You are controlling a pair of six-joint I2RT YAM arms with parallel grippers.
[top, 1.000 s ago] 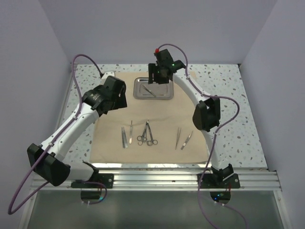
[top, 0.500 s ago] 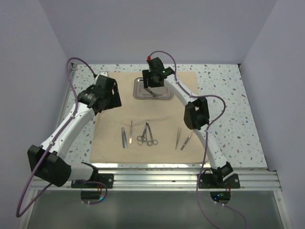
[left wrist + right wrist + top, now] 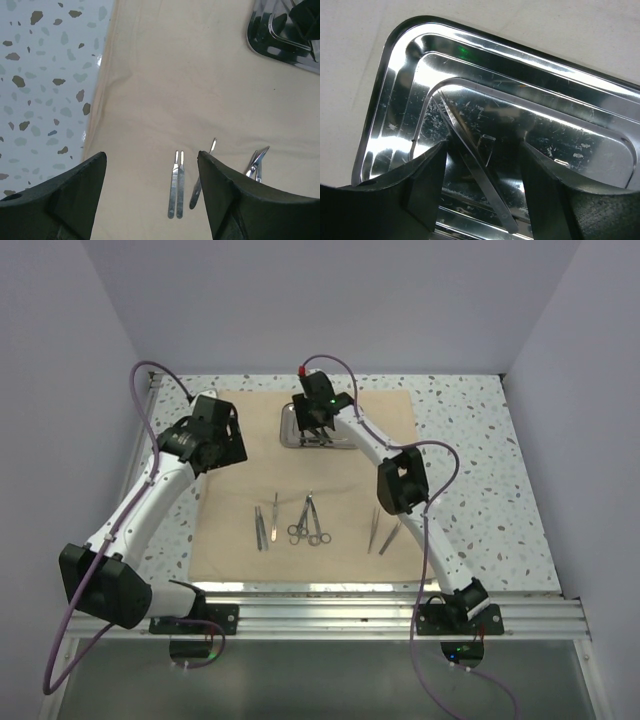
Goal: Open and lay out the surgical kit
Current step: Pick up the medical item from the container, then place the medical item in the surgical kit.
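1. Broadly, top view: cloth (image 3: 350,490) is spread flat, with the tray (image 3: 288,430) at its 12 o'clock. Scalpel handles (image 3: 262,527), scissors (image 3: 308,522) and tweezers (image 3: 385,530) lie in a row toward 6 o'clock. Right gripper (image 3: 318,432) is over the tray; left gripper (image 3: 228,448) hangs at the cloth's 10 o'clock.
2. Left wrist: left gripper (image 3: 151,160) is spread and empty above bare cloth, with the handles (image 3: 175,185) at 6 o'clock.
3. Right wrist: right gripper (image 3: 484,147) is spread, straddling one slim instrument (image 3: 470,165) in the tray (image 3: 395,100), not pinching it. Judged outstanding: moving that last piece into the row.
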